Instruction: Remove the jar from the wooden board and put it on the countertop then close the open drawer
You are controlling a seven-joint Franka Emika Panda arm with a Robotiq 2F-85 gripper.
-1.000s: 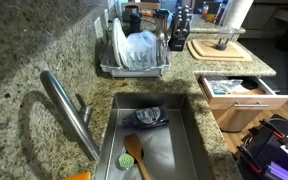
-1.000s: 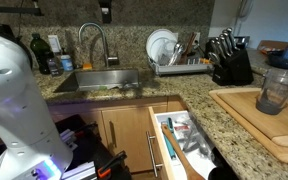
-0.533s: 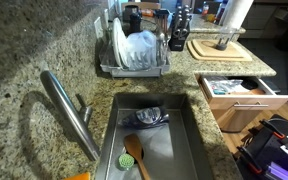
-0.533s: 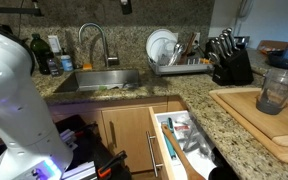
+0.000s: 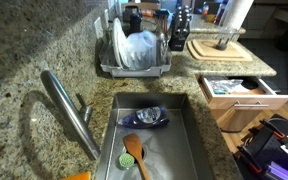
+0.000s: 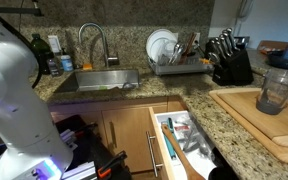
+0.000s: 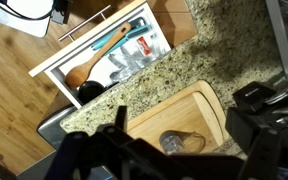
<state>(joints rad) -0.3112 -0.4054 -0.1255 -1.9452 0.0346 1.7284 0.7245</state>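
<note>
The jar (image 7: 181, 142), small and greyish see-through, stands on the wooden board (image 7: 174, 112). In the wrist view my gripper (image 7: 184, 112) hangs high above them, open, with the jar between its dark fingers (image 7: 252, 100) and nothing held. Both exterior views show the jar (image 6: 274, 93) (image 5: 223, 42) upright on the board (image 6: 269, 125) (image 5: 218, 49). The drawer (image 6: 179, 145) (image 5: 239, 90) (image 7: 109, 60) stands pulled out below the speckled granite countertop (image 6: 199, 95), with utensils and flat items inside. The gripper itself is out of both exterior views; only the white arm (image 6: 14, 100) shows.
A knife block (image 6: 229, 62) stands behind the board. A dish rack (image 5: 134, 50) with plates sits by the steel sink (image 5: 149, 140) and faucet (image 5: 69, 110). A white paper-towel roll (image 5: 237, 12) stands at the board's far end.
A dark part of the arm at the top edge of an exterior view slid to the right and out of the frame. The jar, board and drawer have not moved.
</note>
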